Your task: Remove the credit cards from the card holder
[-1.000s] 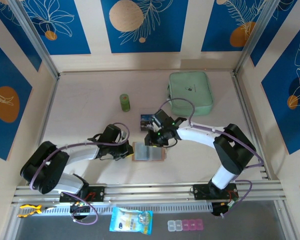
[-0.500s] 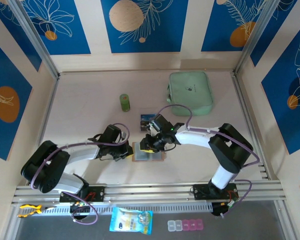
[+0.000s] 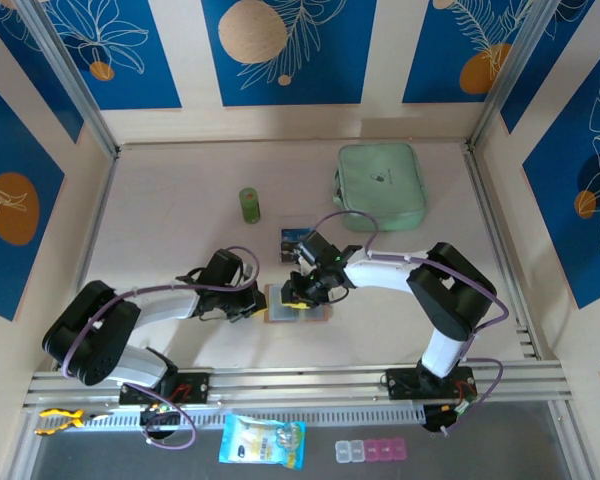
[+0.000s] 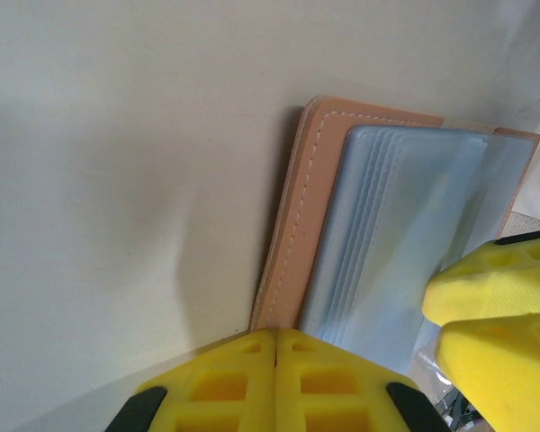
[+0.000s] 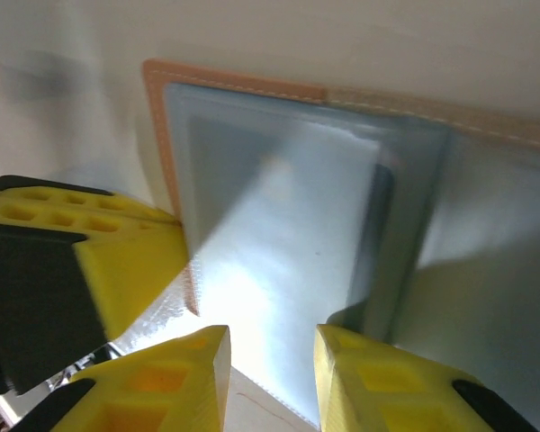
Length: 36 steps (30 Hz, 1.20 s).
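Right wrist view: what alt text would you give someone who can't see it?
An open tan card holder with grey pockets lies on a pale table, seen close up. The right end effector, yellow fingers slightly apart, sits at the pockets' lower edge; the left end effector, also yellow, is at the holder's left edge.

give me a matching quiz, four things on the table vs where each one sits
Things:
1 card holder
2 mint zip pouch
3 small green cylinder
4 loose dark card

Places:
a farthest back, on the right
b nearest the front, lying open
c just behind the holder
d furthest left of the four

Pairs: 1-b, 2-a, 3-d, 4-c
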Each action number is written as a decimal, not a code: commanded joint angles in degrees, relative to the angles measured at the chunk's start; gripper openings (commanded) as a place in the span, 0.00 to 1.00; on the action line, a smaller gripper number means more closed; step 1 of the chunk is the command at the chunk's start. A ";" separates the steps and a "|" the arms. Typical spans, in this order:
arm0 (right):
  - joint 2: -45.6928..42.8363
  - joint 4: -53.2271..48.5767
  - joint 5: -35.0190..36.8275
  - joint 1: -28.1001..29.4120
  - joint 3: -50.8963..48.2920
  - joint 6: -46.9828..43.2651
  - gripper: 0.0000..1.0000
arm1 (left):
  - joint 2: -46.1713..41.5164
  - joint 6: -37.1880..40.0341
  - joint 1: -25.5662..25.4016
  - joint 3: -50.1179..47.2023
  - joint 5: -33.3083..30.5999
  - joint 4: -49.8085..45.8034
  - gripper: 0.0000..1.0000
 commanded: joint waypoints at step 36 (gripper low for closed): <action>-2.82 7.33 -5.48 -5.43 -9.70 -1.49 0.20 | 1.41 -1.30 -6.20 9.95 -2.25 -4.72 0.30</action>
